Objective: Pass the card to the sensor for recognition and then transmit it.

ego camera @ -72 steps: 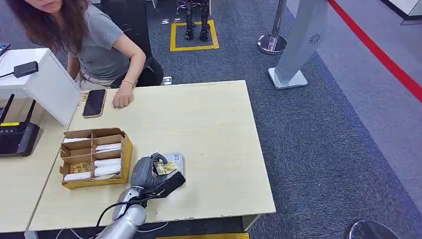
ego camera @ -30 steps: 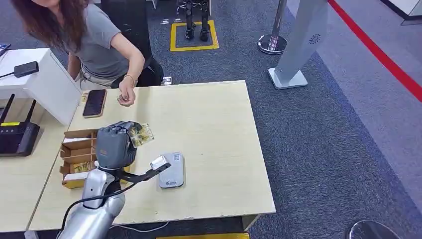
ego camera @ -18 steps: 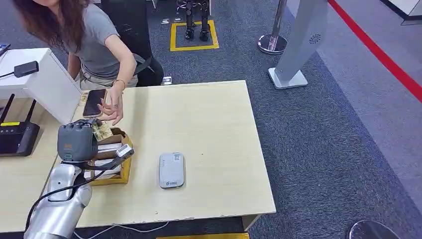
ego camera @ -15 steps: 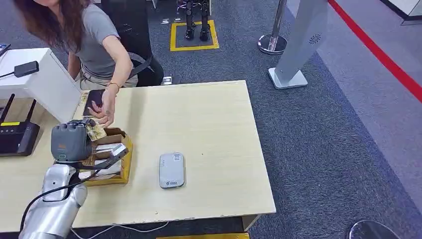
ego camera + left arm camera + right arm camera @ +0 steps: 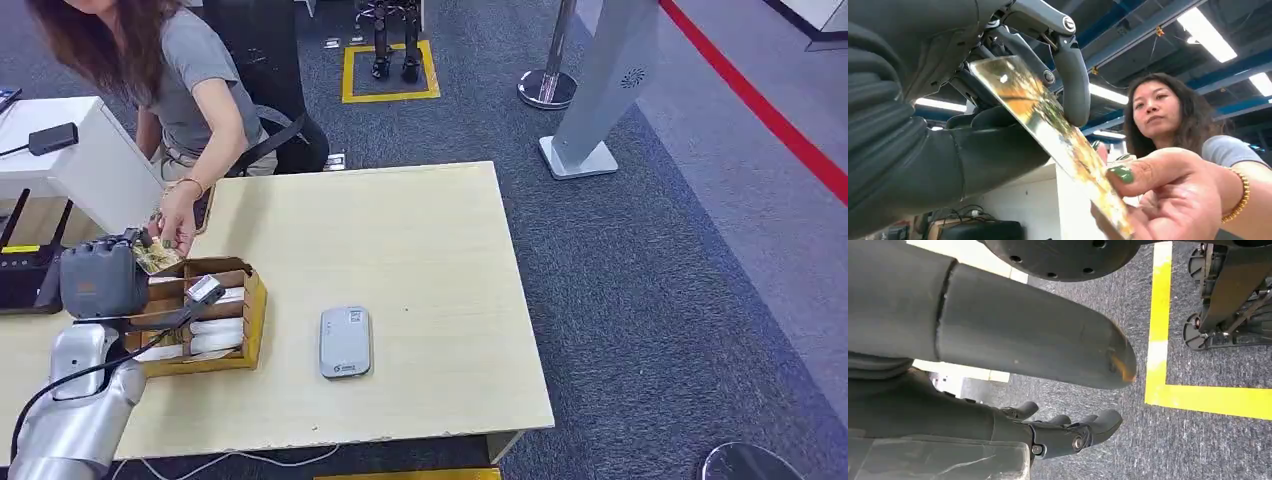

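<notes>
Card (image 5: 1048, 130), far end hidden under person's fingers (image 5: 1168, 170).

Bright, even overhead light with soft shadows; ceiling lamps (image 5: 1205, 27) glare, close parts blur.

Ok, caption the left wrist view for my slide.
Left hand holds glossy yellow patterned card as person's hand takes it.

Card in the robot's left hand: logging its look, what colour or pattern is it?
The glossy card shows a mottled gold-yellow print with green patches, clearest in the left wrist view.
</notes>
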Available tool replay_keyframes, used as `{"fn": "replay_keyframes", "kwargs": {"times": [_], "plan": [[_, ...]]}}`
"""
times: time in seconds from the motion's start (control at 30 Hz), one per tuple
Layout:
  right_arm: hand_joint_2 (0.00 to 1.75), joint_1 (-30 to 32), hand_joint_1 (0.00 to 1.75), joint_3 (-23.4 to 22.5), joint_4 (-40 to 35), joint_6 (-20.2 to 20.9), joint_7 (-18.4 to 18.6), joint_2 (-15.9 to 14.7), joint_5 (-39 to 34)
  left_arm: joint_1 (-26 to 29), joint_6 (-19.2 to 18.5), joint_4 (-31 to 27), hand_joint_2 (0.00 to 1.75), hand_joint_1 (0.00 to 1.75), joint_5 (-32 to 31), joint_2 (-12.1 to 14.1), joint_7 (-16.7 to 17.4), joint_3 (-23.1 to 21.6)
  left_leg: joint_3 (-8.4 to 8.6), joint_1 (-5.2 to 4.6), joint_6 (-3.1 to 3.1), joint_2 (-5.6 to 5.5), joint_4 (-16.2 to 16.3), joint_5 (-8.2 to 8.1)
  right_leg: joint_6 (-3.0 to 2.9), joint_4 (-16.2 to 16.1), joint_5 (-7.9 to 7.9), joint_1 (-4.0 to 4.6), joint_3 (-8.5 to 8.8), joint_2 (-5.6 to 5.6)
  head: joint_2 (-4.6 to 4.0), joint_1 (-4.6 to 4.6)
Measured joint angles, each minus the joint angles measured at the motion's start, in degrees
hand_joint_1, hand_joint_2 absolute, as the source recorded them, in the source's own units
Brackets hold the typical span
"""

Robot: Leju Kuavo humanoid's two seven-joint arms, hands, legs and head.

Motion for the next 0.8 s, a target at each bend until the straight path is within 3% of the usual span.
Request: {"fn": "replay_keyframes", "kwargs": {"times": [0.1,0.13,0.17,0.6,0.8], "plan": [[0.0,0.0,0.0,0.0,0.0,0.0,0.0,0.0,0.0,-0.1,0.0,0.2,1.75,1.75,0.1,0.0,0.0,0.3,0.0,0.0,0.0,0.01,0.0,0.0,0.0,0.0,0.0,0.0,0.0,0.01,0.0,0.02],[0.0,0.0,0.0,0.0,0.0,0.0,0.0,0.0,0.0,-0.1,0.0,0.2,1.75,1.41,0.5,0.0,-0.4,0.3,0.0,0.0,0.0,0.01,0.0,0.0,0.0,0.0,0.0,0.0,0.0,0.01,0.0,0.0],[0.0,0.0,0.0,0.0,0.0,0.1,0.0,0.0,0.0,-0.1,0.0,0.3,1.75,0.0,1.0,0.0,-0.6,0.4,0.0,0.0,0.0,0.01,0.0,0.0,0.0,0.0,0.0,0.0,0.0,0.01,0.0,0.0],[0.0,0.0,0.0,0.0,0.0,0.1,0.0,0.0,-0.1,-0.2,0.0,0.4,1.75,0.0,1.5,-0.6,-1.7,1.2,0.0,0.0,0.0,0.01,0.0,0.0,0.0,0.0,0.0,0.0,0.0,0.0,0.0,0.0],[0.0,0.0,0.0,0.0,0.0,0.0,0.0,0.0,-0.2,0.3,0.0,-0.2,1.75,0.0,1.9,-1.3,-3.8,2.6,0.0,0.0,0.0,0.01,0.0,0.0,0.0,0.0,0.0,0.0,0.0,0.01,0.0,0.0]]}}
